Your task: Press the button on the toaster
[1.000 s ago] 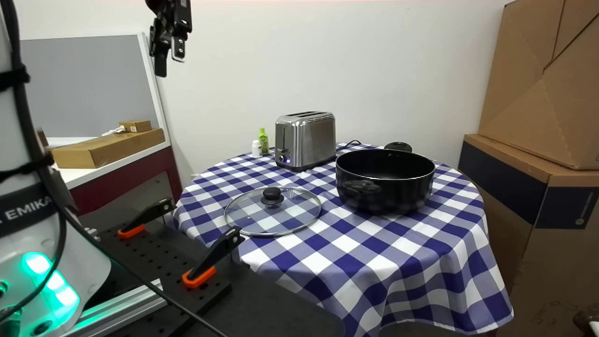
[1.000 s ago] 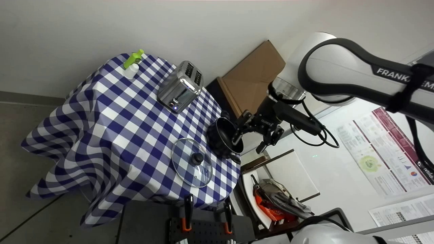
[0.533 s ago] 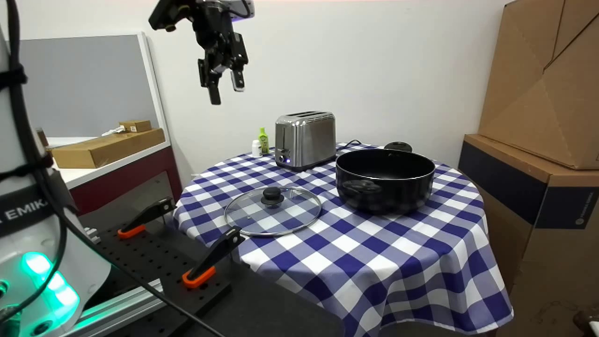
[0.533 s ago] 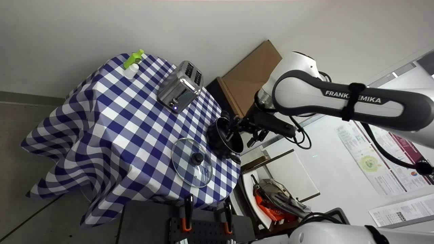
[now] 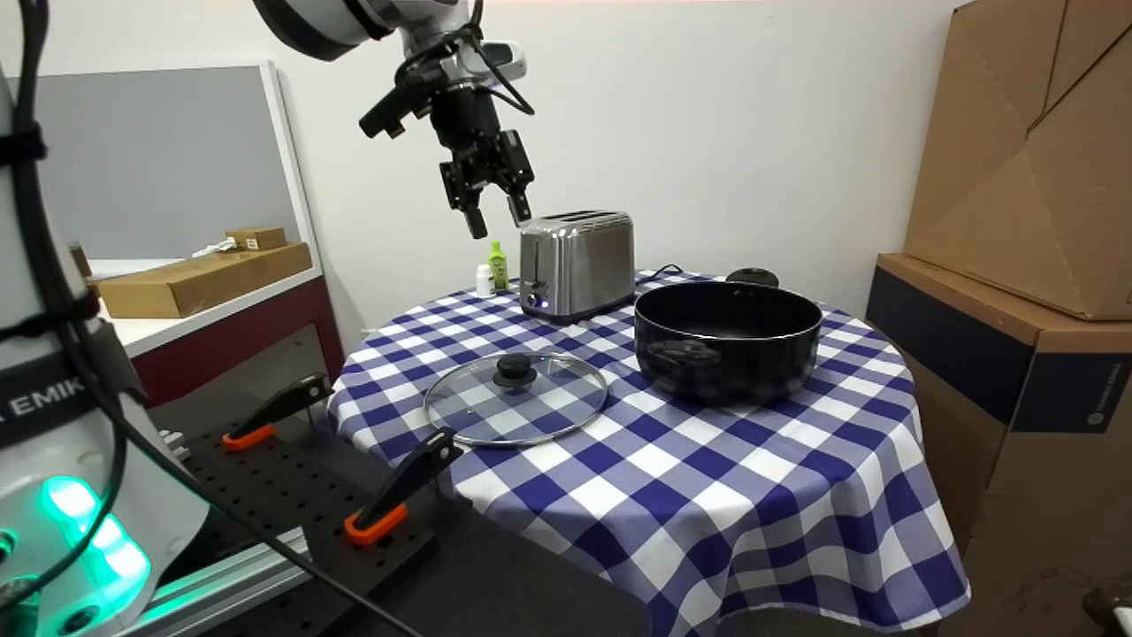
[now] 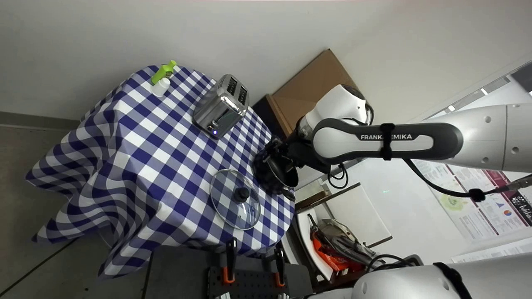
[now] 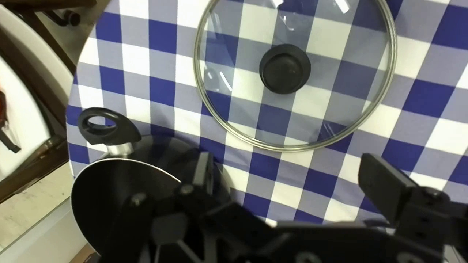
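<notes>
On the tabletop (image 5: pixel 619 460), in an exterior view, the toaster (image 5: pixel 584 265) is standing upright, brushed silver, round-edged, a blue light (image 5: pixel 544 303) glowing low at one end; the claw (image 5: pixel 500 218) is hanging spread. In an exterior view, two dark slots (image 6: pixel 232 85) are lining the toaster's top. In the wrist view, the claw's fingers (image 7: pixel 384 184) are standing apart.

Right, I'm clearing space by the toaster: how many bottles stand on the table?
2: a lime-green bottle and a small white bottle, close together near the toaster. Any hidden behind the black pot wouldn't show.
</notes>
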Controlling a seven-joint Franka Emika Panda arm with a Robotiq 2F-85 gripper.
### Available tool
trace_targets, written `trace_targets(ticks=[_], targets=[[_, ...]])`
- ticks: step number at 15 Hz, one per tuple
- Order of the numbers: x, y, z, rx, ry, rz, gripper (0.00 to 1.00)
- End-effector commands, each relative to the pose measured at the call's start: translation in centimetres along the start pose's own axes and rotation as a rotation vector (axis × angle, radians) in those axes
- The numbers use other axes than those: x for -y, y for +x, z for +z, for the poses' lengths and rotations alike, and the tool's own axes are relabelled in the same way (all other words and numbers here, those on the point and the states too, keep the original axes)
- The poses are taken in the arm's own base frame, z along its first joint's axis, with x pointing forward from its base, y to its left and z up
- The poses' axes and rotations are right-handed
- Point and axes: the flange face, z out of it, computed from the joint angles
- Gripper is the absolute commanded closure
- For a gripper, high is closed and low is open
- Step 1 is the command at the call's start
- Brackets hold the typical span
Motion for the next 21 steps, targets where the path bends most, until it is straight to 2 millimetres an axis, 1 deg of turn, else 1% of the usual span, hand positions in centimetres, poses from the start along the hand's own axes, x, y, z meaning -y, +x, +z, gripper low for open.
trace_targets(ticks=[1,4,5,6,11,16,21], targets=[[0.0,2.4,2.2,-0.085,0.039,0.034,0.0],[0.4,3.9,4.1,-0.127,0.062,0.022,0.0],[0.9,4.6,5.1,-0.133,0.077,0.012,0.0],[1.3,5.1,5.6,-0.138,0.085,0.007,0.0],[4.2,8.2,8.5,-0.149,0.124,-0.039,0.0],[7.4,11.3,10.6,-0.167,0.123,-0.096,0.0],[11.1,12.5,12.5,-0.181,0.143,-0.167,0.0]])
